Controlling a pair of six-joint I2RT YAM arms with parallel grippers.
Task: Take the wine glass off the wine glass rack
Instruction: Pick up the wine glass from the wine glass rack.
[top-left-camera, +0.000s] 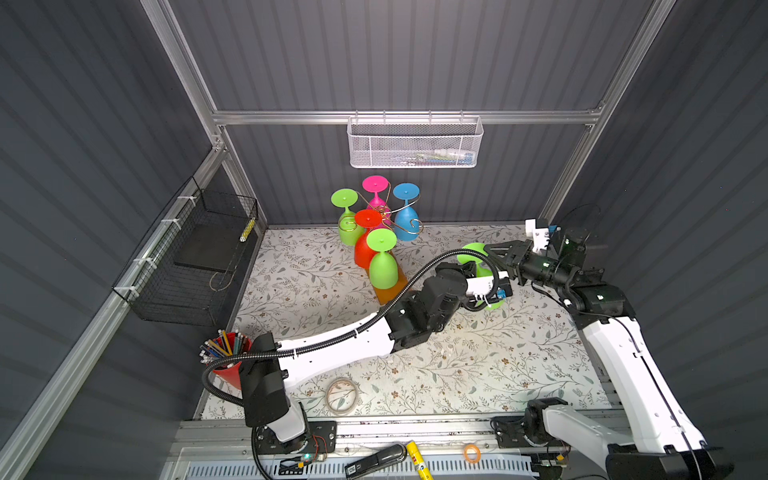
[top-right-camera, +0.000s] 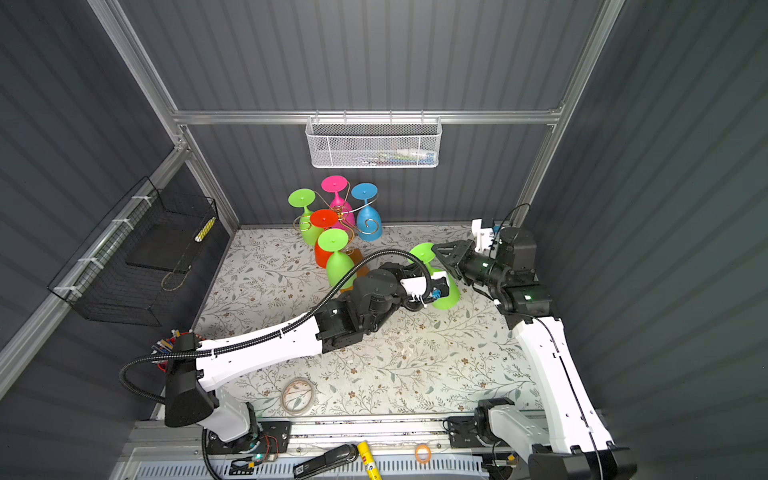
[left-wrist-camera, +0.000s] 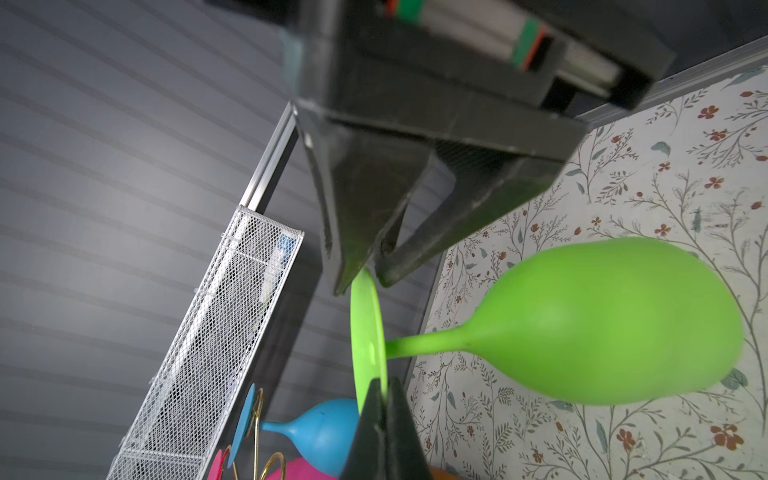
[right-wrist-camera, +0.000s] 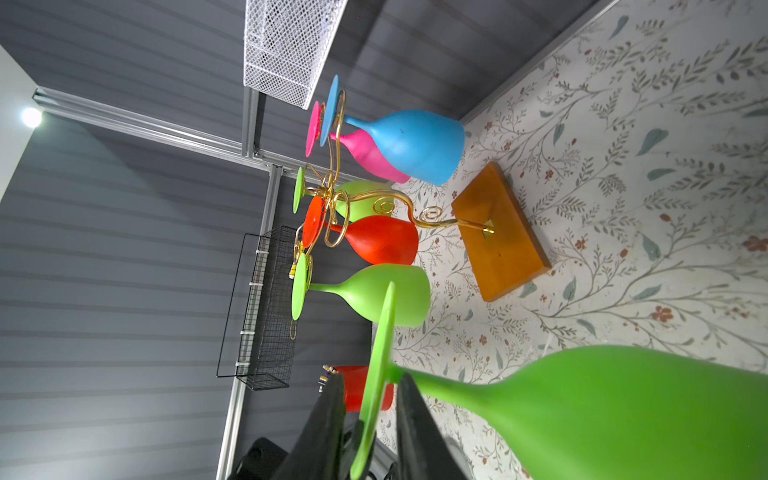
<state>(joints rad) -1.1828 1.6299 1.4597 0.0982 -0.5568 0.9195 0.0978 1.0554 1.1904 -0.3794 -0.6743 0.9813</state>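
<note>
A green wine glass (top-left-camera: 473, 250) (top-right-camera: 446, 297) hangs above the table, right of the wine glass rack (top-left-camera: 390, 216) and free of it, with its bowl (left-wrist-camera: 602, 324) tilted down. My left gripper (left-wrist-camera: 382, 384) is shut on the rim of its foot disc (left-wrist-camera: 365, 328). My right gripper (right-wrist-camera: 372, 376) (top-right-camera: 436, 251) is open, one finger on each side of the same disc with a gap on both sides. The gold wire rack (right-wrist-camera: 332, 195) stands on its orange-brown base (right-wrist-camera: 498, 232). Several glasses hang on it upside down: green, pink, blue and red.
A white mesh basket (top-left-camera: 411, 143) hangs on the back wall and a black wire basket (top-left-camera: 195, 257) on the left wall. At the front left stand a red cup of pencils (top-left-camera: 228, 361) and a tape roll (top-left-camera: 342, 395). A glue stick (top-left-camera: 417, 457) lies on the front rail.
</note>
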